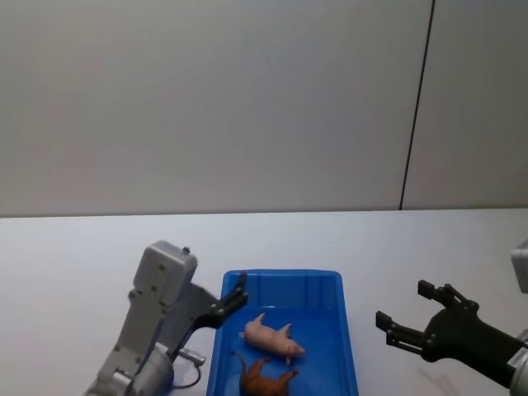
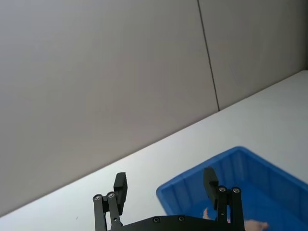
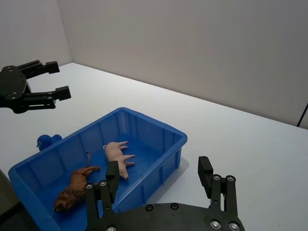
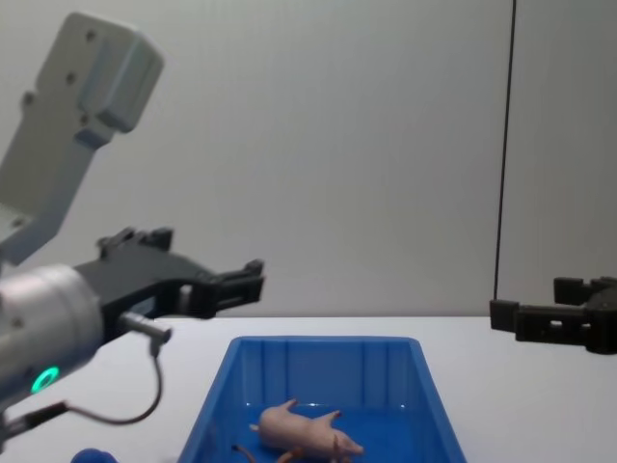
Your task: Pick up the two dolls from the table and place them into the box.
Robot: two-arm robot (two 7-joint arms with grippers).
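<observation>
White surface [image 1: 74,247] in the head view carries the box [image 1: 351,346], pig [image 1: 271,337] and lion [image 1: 264,381] inside; the left end effector [image 1: 235,295] and right end effector [image 1: 404,318] flank the box, both wide and empty. Right wrist view: a blue doll [image 3: 45,141] lies on the surface just outside the box. Chest view: grey wall [image 4: 366,145] behind the box.

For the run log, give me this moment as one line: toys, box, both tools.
pig: in box | lion: in box | blue toy: on table beside box | left tool: open, empty | right tool: open, empty
</observation>
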